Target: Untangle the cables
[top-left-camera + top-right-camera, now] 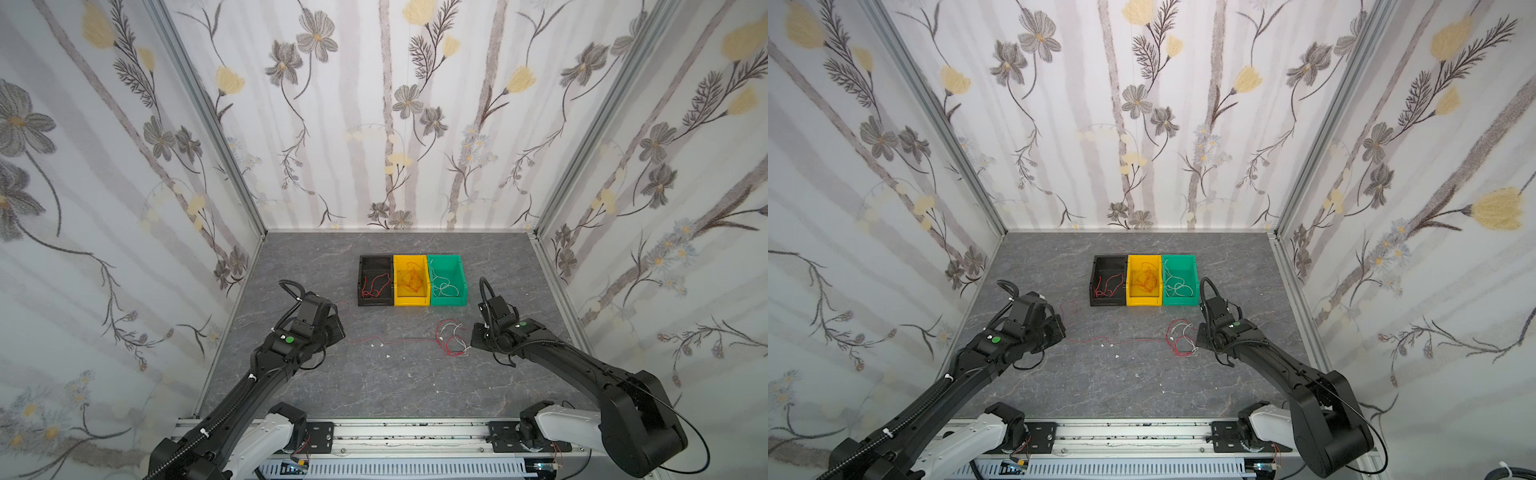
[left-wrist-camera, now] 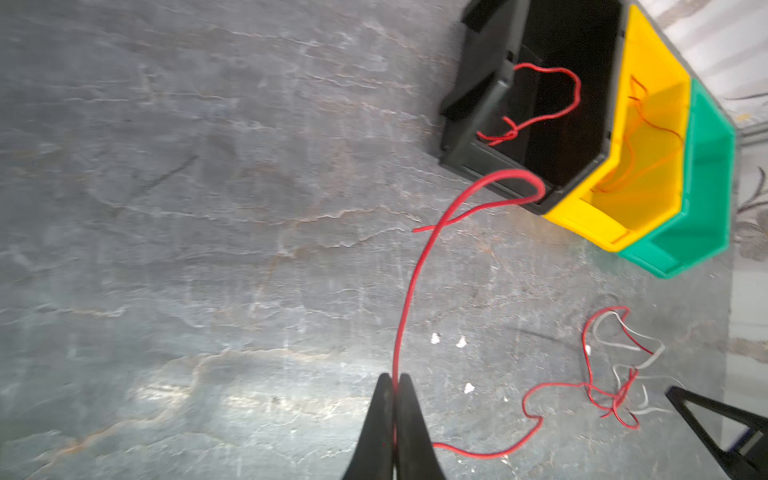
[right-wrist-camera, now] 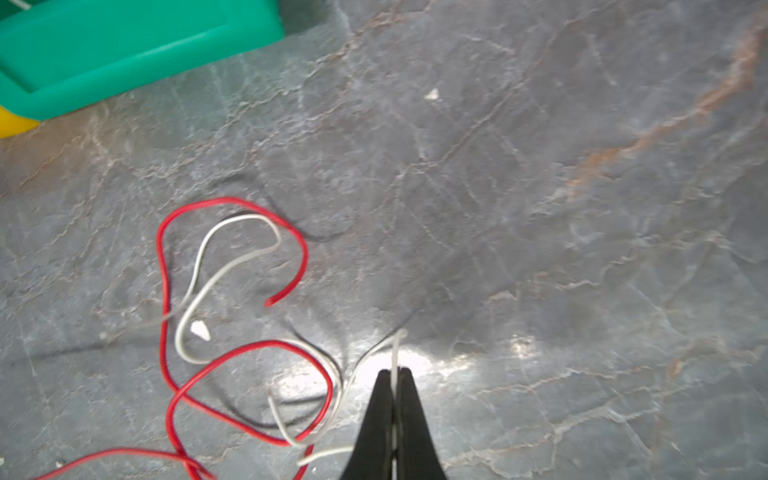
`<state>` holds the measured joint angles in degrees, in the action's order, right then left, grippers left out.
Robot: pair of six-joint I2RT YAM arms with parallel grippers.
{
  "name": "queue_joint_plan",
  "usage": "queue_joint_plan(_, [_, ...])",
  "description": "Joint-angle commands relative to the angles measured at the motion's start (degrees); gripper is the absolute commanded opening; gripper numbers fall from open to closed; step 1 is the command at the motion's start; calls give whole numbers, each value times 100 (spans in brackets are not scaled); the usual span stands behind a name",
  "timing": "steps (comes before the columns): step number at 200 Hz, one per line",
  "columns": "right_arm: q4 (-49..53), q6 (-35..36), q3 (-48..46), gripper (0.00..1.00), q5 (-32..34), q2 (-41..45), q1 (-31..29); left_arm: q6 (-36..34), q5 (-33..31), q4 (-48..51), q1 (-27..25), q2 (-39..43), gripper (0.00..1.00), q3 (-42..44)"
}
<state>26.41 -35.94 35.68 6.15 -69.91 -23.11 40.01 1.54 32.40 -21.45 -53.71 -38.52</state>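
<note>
The grey, marble-veined bench (image 1: 374,382) carries three bins in a touching row beyond both hands: a black bin (image 1: 360,282) nearer the left hand (image 2: 393,378), a yellow bin (image 1: 411,300) in the middle, and a green bin (image 1: 448,300) nearer the right hand (image 3: 394,372). A red cable (image 1: 409,340) runs from the left hand across the bench into a loose tangle with a white cable (image 3: 241,218) just beside the right hand. Small white bits (image 1: 388,356) lie between the hands.

The left arm (image 1: 270,365) and right arm (image 1: 582,365) are matte black with white base links (image 1: 266,436), each marked with a round green dot (image 1: 289,340) near the wrist. Black corrugated hoses (image 1: 483,303) run along them, and the left gripper (image 2: 394,378) and right gripper (image 3: 394,372) have slim, tapering black jaws.
</note>
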Motion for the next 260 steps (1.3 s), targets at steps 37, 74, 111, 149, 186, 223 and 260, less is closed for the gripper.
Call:
queue_joint_plan(37, [183,25,-21,1,37,63,119,-196,-217,317,246,27,0,-103])
queue_joint_plan(74, [-60,197,-14,4,-520,75,93,-239,270,41,282,41,0,-103])
queue_joint_plan(111, [-395,267,128,12,-1128,-28,-205,-257,550,46,269,122,0,-440])
queue_joint_plan(149, [-372,318,410,21,-1245,-196,-536,-284,997,179,231,215,0,-983])
queue_joint_plan(186, [-416,326,534,35,-1421,-131,-584,-331,1178,221,44,152,0,-1503])
queue_joint_plan(223, [-362,352,591,42,-1446,113,-589,-499,1138,186,-50,-199,0,-2003])
queue_joint_plan(260, [-269,383,575,43,-1377,296,-591,-619,1156,-200,-78,-874,0,-2512])
